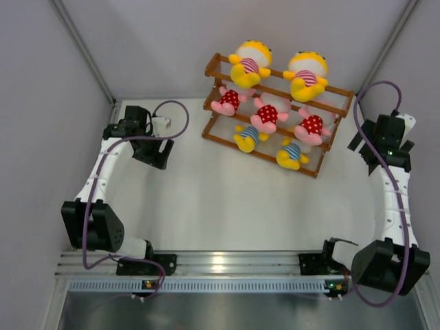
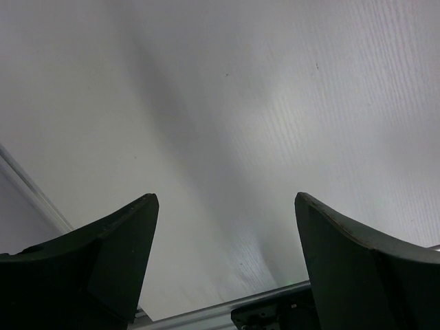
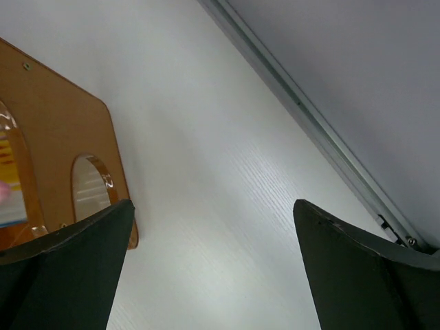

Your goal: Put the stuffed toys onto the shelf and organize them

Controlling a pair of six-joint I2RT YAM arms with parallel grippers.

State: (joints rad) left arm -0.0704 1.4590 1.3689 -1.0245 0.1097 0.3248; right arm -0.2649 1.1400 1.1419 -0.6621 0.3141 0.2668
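The brown wooden shelf point(image 1: 275, 74) stands at the back right of the white table. Its top tier holds two yellow stuffed toys in pink-striped shirts point(image 1: 249, 63) point(image 1: 306, 74). Three pink ones in red dotted outfits point(image 1: 267, 114) sit on the middle tier. Two yellow ones in blue stripes point(image 1: 247, 136) point(image 1: 292, 152) are on the bottom tier. My left gripper point(image 1: 154, 152) point(image 2: 227, 206) is open over bare table, well left of the shelf. My right gripper point(image 1: 366, 143) point(image 3: 213, 206) is open and empty just right of the shelf, whose side panel point(image 3: 62, 165) shows beside its left finger.
Grey enclosure walls close in the table at the left, back and right, with a metal strip point(image 3: 309, 117) along the wall's foot. An aluminium rail point(image 1: 227, 265) carries both arm bases at the near edge. Purple cables loop over each arm.
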